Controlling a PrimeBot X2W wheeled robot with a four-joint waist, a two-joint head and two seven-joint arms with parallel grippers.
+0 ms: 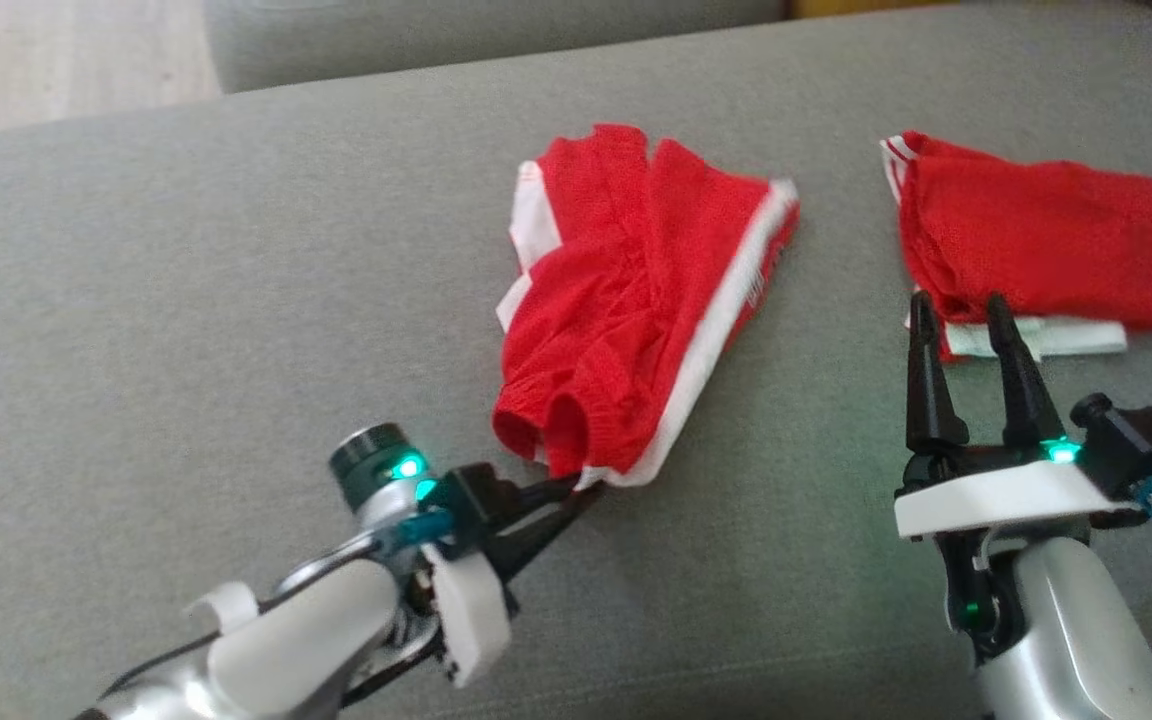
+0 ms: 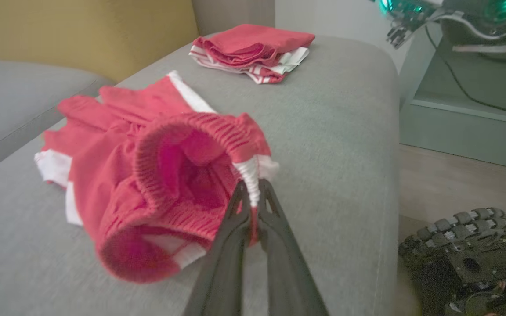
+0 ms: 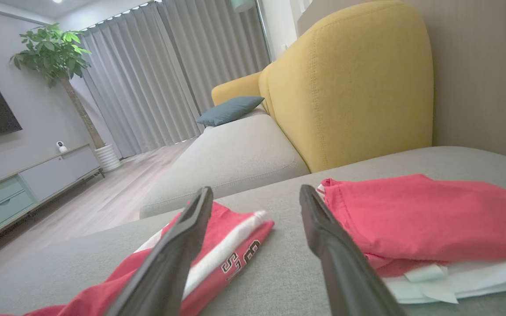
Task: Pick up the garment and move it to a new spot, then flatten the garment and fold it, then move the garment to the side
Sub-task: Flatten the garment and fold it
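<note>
We have the left claw pinched shut on the white-trimmed waistband corner of the red shorts, at the end nearest us. The shorts lie rumpled around the middle of the grey sofa cushion, legs pointing toward its far edge, the waistband lifted into an open loop. The right claw hovers with fingers spread wide, holding nothing, just at the near side of a folded pile of red clothes toward the cushion's right end.
</note>
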